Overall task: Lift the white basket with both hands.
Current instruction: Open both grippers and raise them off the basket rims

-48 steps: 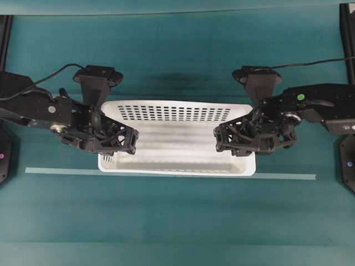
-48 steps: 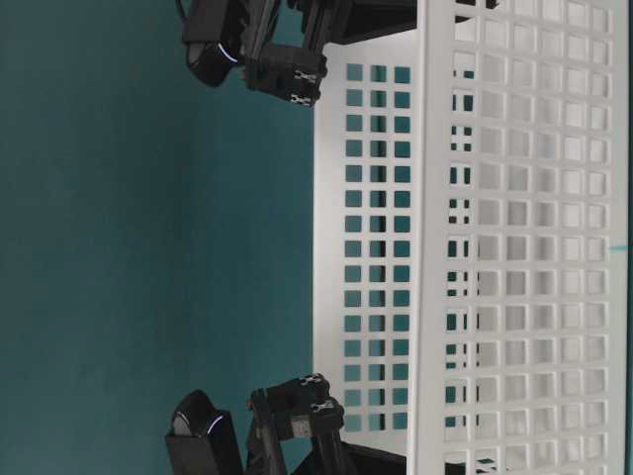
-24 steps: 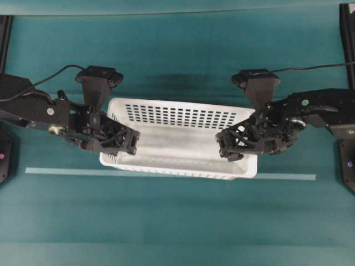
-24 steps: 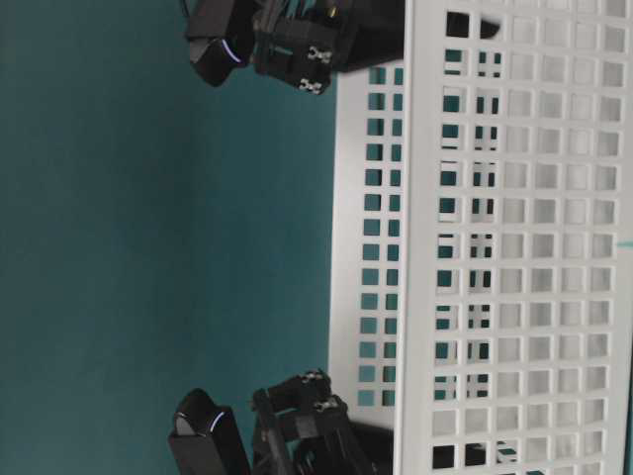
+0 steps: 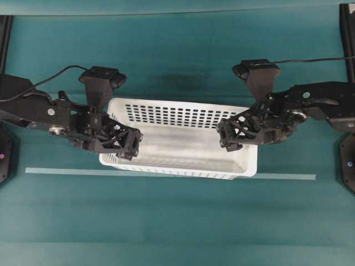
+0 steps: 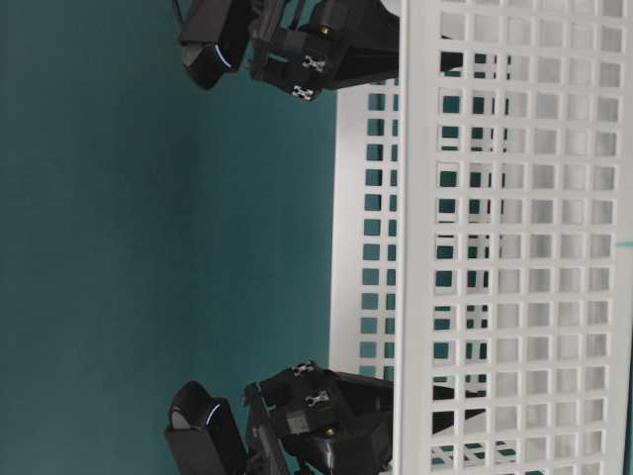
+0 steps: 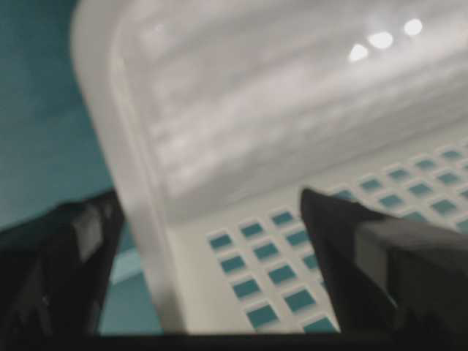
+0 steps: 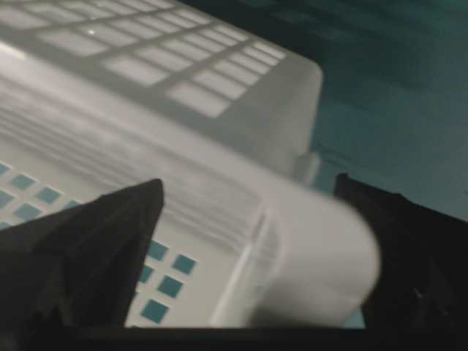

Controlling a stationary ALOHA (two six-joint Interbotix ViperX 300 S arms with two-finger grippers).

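Observation:
The white basket [image 5: 177, 115] lies on the teal table, turned slightly askew, and fills the right of the table-level view as a slotted wall [image 6: 514, 247]. My left gripper [image 5: 131, 145] is open over the basket's left end. In the left wrist view its fingers [image 7: 80, 241] stand wide apart either side of the rolled rim [image 7: 139, 190] without touching it. My right gripper [image 5: 227, 136] is open over the right end. There the right rim [image 8: 329, 248] passes between its spread fingers [image 8: 124, 219], blurred.
A pale tape line [image 5: 66, 170] runs across the table just in front of the basket. Black arm bases stand at the far left [image 5: 4, 155] and far right [image 5: 348, 160] edges. A cable [image 5: 316, 59] trails from the right arm.
Both grippers were shut on the basket's end rims and have opened. The basket has sunk toward the table and turned slightly. The right gripper has shifted a little.

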